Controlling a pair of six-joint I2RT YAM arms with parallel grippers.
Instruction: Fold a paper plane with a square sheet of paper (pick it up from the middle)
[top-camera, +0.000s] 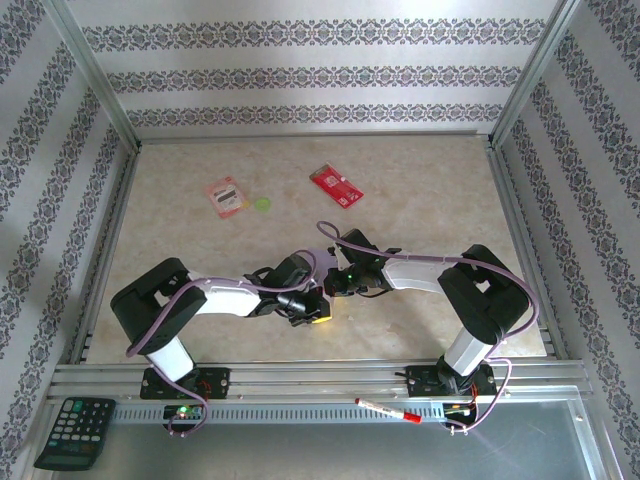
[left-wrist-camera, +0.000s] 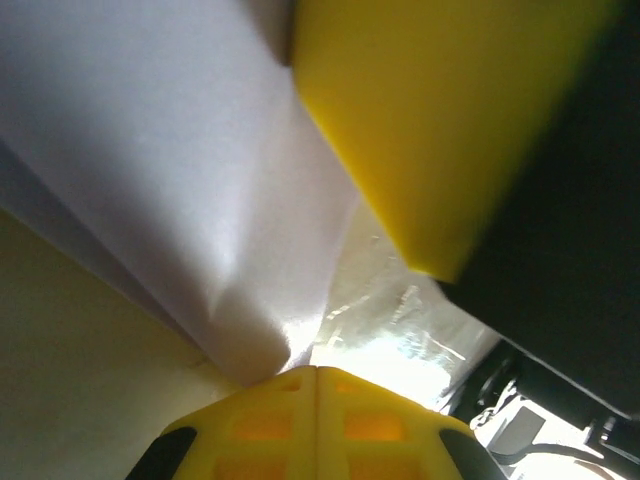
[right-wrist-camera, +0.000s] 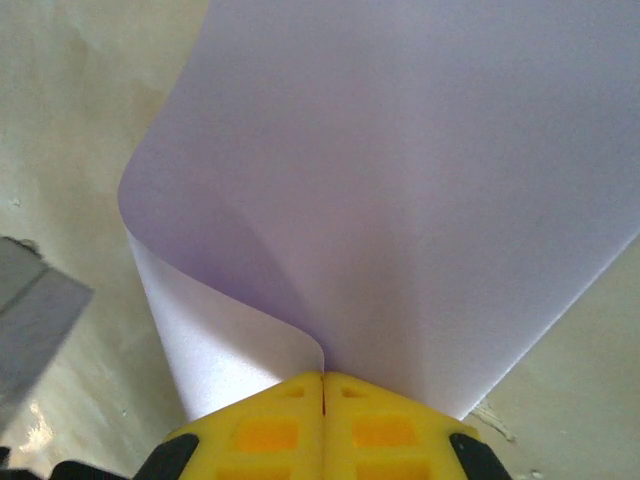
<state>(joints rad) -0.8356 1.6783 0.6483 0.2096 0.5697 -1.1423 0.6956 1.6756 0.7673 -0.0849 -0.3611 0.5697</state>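
Where the top view shows the arms meeting, wrist views show left gripper (left-wrist-camera: 316, 372) and right gripper (right-wrist-camera: 323, 378) each pinching the square sheet of paper (right-wrist-camera: 400, 180).

A beige marbled table (top-camera: 420, 190) is shown. A pink-red packet (top-camera: 227, 196), a small green disc (top-camera: 262, 204) and a red card (top-camera: 336, 185) are laid on it.

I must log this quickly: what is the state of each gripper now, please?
Left gripper: closed, pinching the lilac paper sheet.
Right gripper: closed, pinching the same sheet.
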